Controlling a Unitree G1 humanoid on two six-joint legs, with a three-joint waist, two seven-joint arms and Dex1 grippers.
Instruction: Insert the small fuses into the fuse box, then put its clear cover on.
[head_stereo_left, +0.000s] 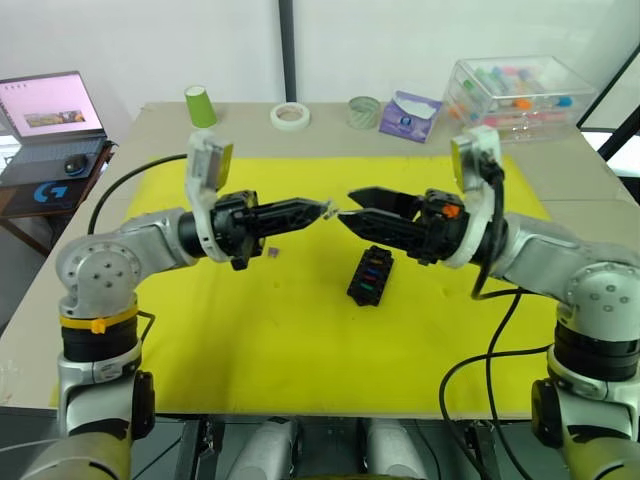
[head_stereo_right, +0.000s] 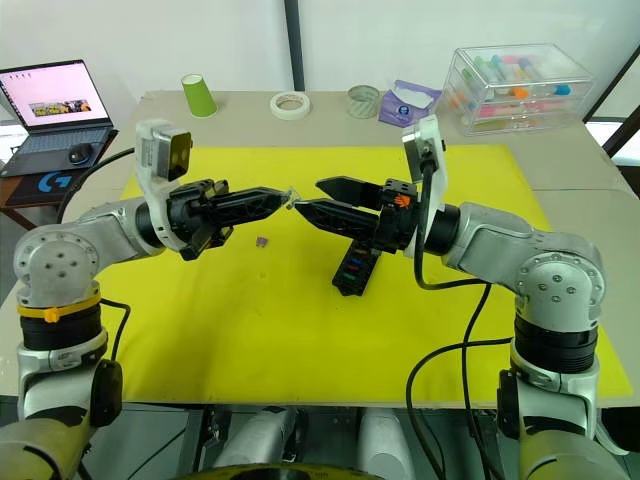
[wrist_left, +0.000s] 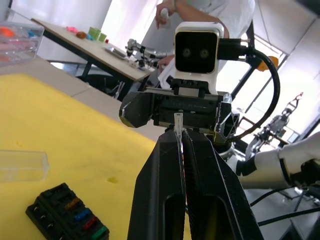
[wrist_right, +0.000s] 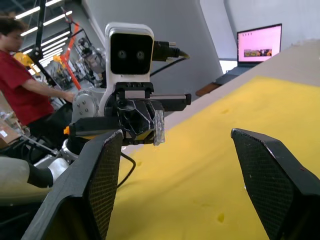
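Left claw (head_stereo_left: 326, 209) is clenched on a pale, clear fuse (wrist_right: 158, 127), held above the yellow mat (head_stereo_left: 250, 340) and tip to tip with the released right claw (head_stereo_left: 345, 208), whose fingers gape wide. One tiny fuse (head_stereo_left: 274, 251) lies on the mat at the left claw's seven o'clock. At the tips' five o'clock sits the fuse box (head_stereo_left: 370, 275), several coloured fuses already seated; the clear cover (wrist_left: 22, 165) lies beside it. This looks like a hand-over mid insertion; next, the right claw should close squarely on the fuse.
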